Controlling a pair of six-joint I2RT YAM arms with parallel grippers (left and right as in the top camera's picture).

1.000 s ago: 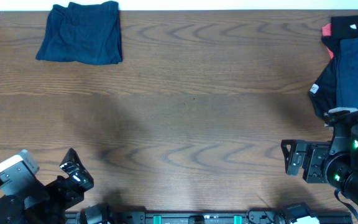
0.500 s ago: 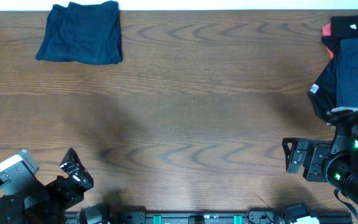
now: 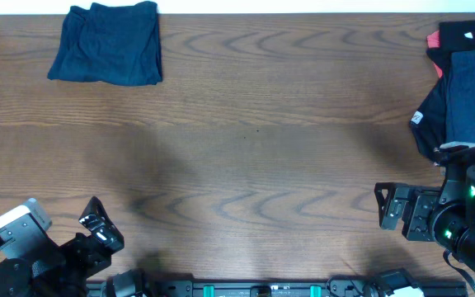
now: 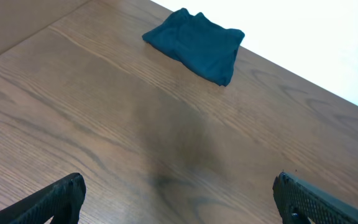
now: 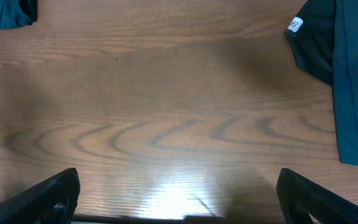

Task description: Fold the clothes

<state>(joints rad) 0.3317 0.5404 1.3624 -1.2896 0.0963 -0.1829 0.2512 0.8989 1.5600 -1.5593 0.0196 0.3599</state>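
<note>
A folded navy garment (image 3: pixel 107 44) lies at the table's far left; it also shows in the left wrist view (image 4: pixel 196 45) and at the corner of the right wrist view (image 5: pixel 5 12). A pile of unfolded dark navy clothes (image 3: pixel 467 91) with a small white tag (image 3: pixel 416 118) lies at the far right edge, also in the right wrist view (image 5: pixel 344 68). My left gripper (image 3: pixel 97 231) is open and empty at the near left. My right gripper (image 3: pixel 386 208) is open and empty at the near right, just in front of the pile.
A bit of red fabric (image 3: pixel 434 41) shows under the pile at the right. The wooden table (image 3: pixel 254 148) runs between the two garments. A rail with the arm bases (image 3: pixel 270 289) lines the near edge.
</note>
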